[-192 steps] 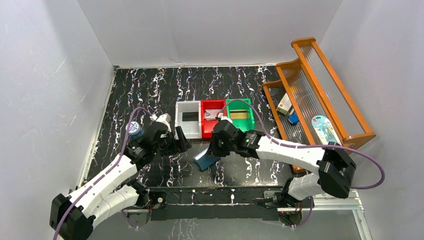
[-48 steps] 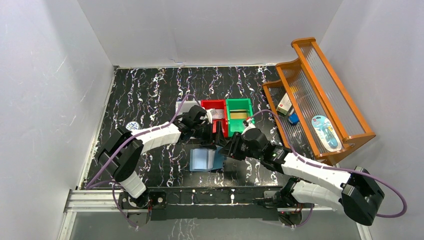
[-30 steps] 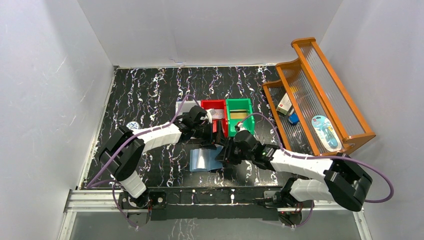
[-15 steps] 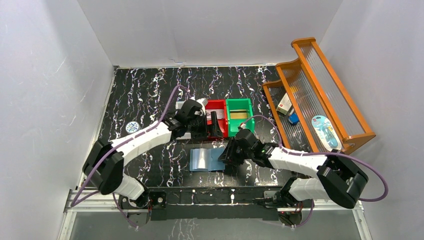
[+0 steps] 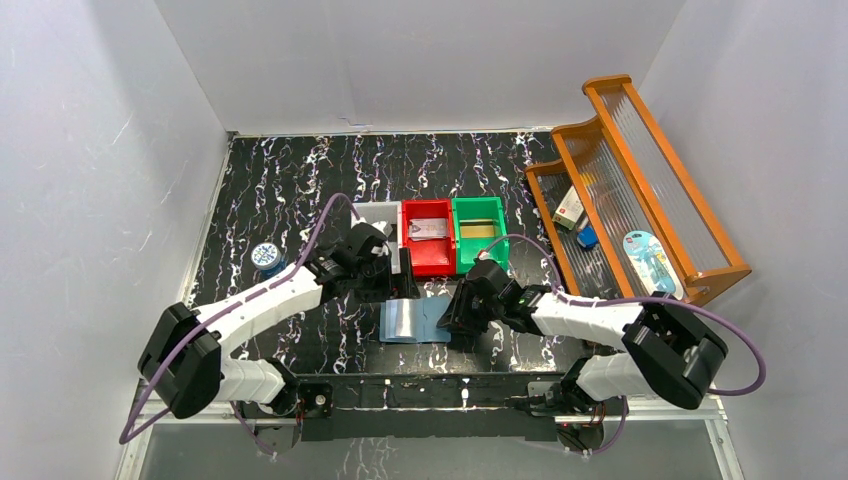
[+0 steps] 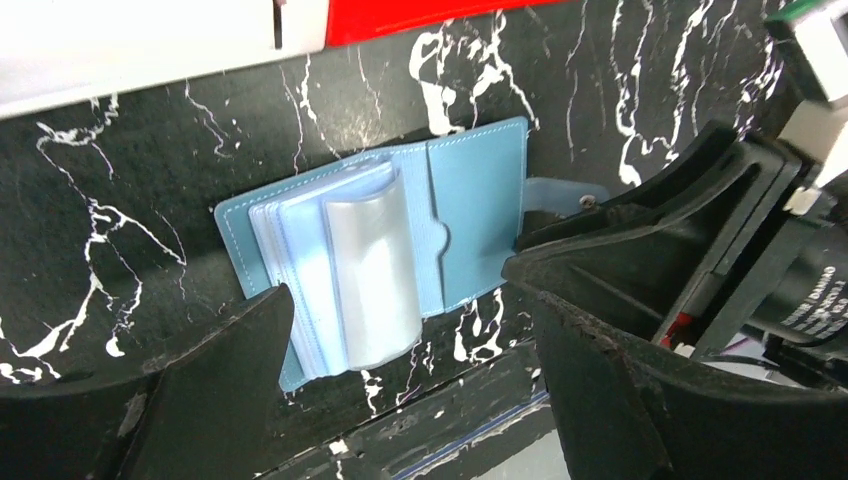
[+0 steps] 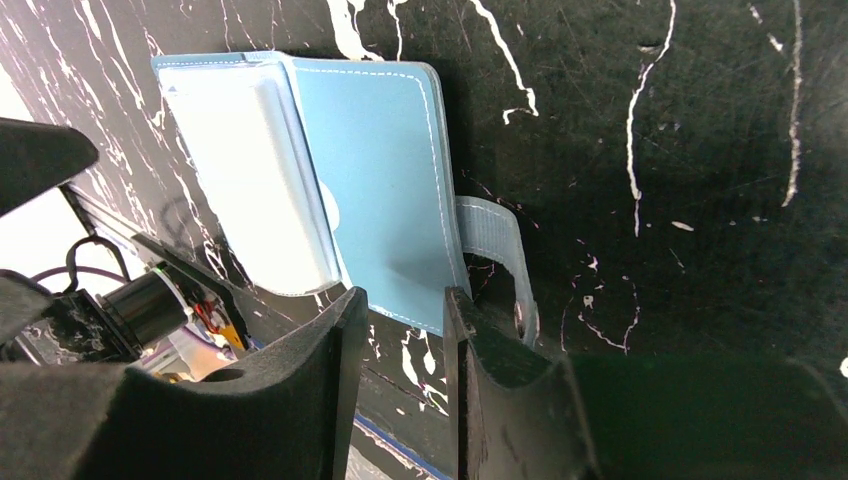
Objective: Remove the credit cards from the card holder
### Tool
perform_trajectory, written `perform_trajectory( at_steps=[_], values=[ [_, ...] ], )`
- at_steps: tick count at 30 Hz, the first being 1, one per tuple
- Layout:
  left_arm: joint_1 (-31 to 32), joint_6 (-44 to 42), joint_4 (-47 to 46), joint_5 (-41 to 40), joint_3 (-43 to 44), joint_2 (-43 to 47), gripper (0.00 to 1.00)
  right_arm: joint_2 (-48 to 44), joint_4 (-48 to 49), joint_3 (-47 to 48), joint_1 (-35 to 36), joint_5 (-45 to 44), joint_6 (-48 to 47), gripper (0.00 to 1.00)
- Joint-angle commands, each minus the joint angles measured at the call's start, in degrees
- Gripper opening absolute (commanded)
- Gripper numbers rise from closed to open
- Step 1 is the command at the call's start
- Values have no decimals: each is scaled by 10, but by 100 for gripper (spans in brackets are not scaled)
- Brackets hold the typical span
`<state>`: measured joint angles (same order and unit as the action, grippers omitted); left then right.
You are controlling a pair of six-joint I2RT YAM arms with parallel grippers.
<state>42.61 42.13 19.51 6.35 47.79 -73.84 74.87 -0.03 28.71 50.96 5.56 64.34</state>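
Lying open, long axis nine-to-three, the card holder [image 5: 405,322] sits just beneath the released left claw [image 6: 400,290]; the half-parted, empty right claw [image 7: 400,300] flanks its three o'clock edge.

The open wallet [image 5: 413,321] lies just before three bins [image 5: 430,262], which wall off its far side; the left gripper [image 6: 400,290] hangs over the narrow gap between them; the right gripper [image 7: 400,300] blocks the wallet's right edge; leftward, bare table [image 5: 340,335] runs to a round tin [image 5: 266,256]; a wooden rack [image 5: 640,190] closes the table's right side.
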Motion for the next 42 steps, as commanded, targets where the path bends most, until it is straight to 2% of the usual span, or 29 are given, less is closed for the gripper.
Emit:
perform_trajectory(
  at_steps=[1, 9, 19, 24, 35, 42],
  values=[
    [2, 0, -10, 47, -15, 3, 87, 7, -2, 22, -4, 5, 1, 43],
    [2, -12, -16, 91, -10, -60, 84, 19, -8, 31, -6, 8, -3, 43],
    [2, -16, -13, 99, -13, -93, 82, 38, -8, 39, -6, 19, -7, 43],
    [3, -20, -64, 173, -11, -117, 79, 49, -3, 41, -5, 27, -8, 43],
    [4, -11, -116, 224, 12, -139, 78, 57, -6, 47, -6, 26, -13, 43],
    [4, 11, -157, 243, 15, -156, 71, 14, 5, 28, -5, -3, -10, 43]
  ],
)
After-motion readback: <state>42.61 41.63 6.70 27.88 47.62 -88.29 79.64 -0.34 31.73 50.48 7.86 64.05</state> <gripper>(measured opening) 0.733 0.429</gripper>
